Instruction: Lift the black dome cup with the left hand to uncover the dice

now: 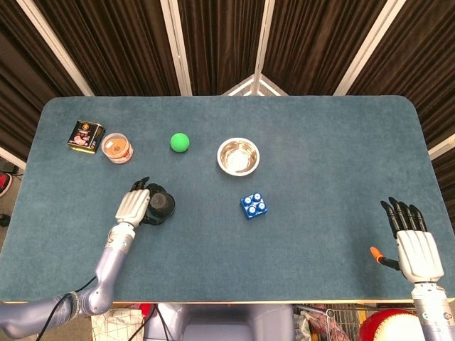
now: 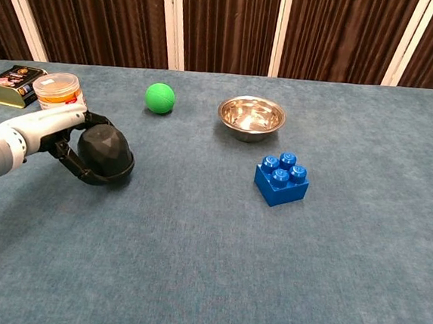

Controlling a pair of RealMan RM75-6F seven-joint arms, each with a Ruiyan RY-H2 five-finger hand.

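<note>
Fingers (image 2: 71,161) of left hand (image 1: 133,207) wrapped round black dome cup (image 2: 104,152), gripping it left of the middle of the table (image 1: 320,142). Cup mouth-down, low over or on the cloth; cannot tell which from either view. Faceted dome showing toward the chest camera, dark fingers curling under its rim on the near side, pale back of hand over the top left. No dice visible under or beside cup.

Right hand (image 1: 415,245) at the near right edge of table, palm down, fingers stretched out straight and slightly spread, holding nothing; orange-tipped thumb out to its left. Seen in head view only.

Green ball (image 2: 160,98) beyond cup, toward the back. Steel bowl (image 2: 251,117) to the right of ball, upright. Blue brick (image 2: 282,177) nearer than bowl and a little right, studs up. Orange-filled jar (image 2: 57,90) at far left, just beside a dark tin (image 2: 9,85) lying flat.
</note>
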